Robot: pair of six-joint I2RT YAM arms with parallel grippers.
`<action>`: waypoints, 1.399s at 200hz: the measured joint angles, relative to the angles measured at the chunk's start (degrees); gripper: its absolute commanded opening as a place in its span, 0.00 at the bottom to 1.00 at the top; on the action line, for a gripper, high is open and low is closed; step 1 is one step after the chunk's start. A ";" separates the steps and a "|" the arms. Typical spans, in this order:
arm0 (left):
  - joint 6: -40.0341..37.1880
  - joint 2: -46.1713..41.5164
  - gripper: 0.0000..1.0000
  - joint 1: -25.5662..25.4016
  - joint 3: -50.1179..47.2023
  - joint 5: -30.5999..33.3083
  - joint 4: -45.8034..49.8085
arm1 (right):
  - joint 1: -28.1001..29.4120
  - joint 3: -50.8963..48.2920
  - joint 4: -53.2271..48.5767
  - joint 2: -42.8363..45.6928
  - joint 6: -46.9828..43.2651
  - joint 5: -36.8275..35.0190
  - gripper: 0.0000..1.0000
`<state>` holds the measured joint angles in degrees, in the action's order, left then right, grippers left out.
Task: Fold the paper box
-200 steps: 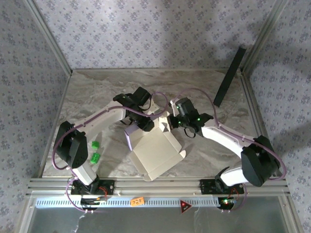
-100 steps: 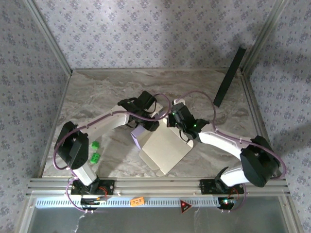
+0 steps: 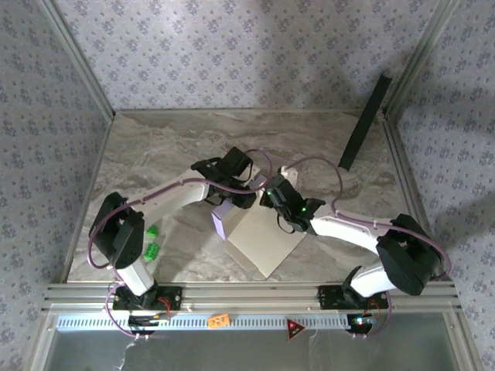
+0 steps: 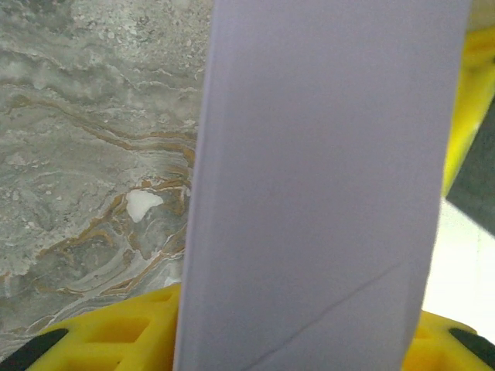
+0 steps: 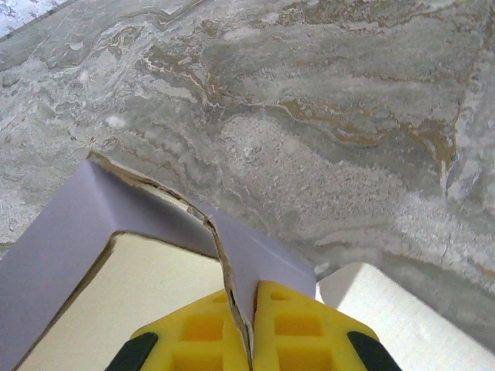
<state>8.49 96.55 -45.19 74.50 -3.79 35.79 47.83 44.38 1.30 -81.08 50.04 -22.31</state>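
The paper box (image 3: 263, 241) lies half folded at the table's middle, beige inside up, with a lavender wall (image 3: 222, 222) raised on its left. My left gripper (image 3: 237, 195) is at that wall's far end. In the left wrist view the lavender panel (image 4: 325, 178) stands between the yellow fingers (image 4: 108, 336), held by my left gripper (image 4: 309, 344). My right gripper (image 3: 275, 205) grips the box's far right corner. In the right wrist view the right gripper (image 5: 252, 305) is shut on a torn-edged lavender flap (image 5: 267, 259), with the beige inside (image 5: 131, 290) to its left.
A long black panel (image 3: 365, 122) leans in the back right corner. Two small green blocks (image 3: 152, 230) (image 3: 151, 250) lie by the left arm's base. Bare marble tabletop (image 3: 155, 147) stretches behind the box, and patterned walls close in three sides.
The left gripper has drawn closer to the right one over the box's far edge. The left one has moved right and the right one has stayed in place. The box has turned with them and looks narrower.
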 measured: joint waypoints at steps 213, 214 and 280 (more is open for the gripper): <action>7.58 -11.23 0.77 0.55 -4.72 -3.06 -2.89 | 8.94 -0.57 0.02 -3.63 10.75 -14.56 0.00; 7.54 -11.30 0.78 0.57 -4.72 -3.08 -2.89 | 8.94 -0.55 -0.04 -3.65 10.71 -14.56 0.00; 11.34 -18.69 0.78 6.82 -10.67 -5.55 -3.23 | 7.56 5.60 -5.81 -6.16 2.27 -12.15 0.00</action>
<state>19.84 77.87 -38.37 63.83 -9.34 32.56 55.40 49.98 -4.51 -87.24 52.31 -34.46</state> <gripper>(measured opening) 0.775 0.054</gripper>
